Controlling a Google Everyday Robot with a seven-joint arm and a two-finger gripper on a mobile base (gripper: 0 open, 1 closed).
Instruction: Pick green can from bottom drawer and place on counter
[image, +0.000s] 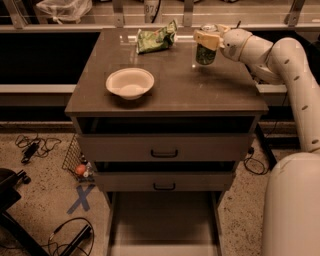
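The green can (205, 53) is a dark green cylinder with a silver top, held upright over the back right part of the counter (170, 85). Whether its base touches the counter I cannot tell. My gripper (207, 38) reaches in from the right and is shut on the can near its top. The bottom drawer (163, 222) is pulled out at the bottom of the view, and its tray looks empty.
A white bowl (129, 82) sits on the counter's left middle. A green foil snack bag (156, 39) lies at the counter's back. Two upper drawers with black handles (164, 153) are slightly open. My white arm (295, 75) crosses the right side. Cables lie on the floor left.
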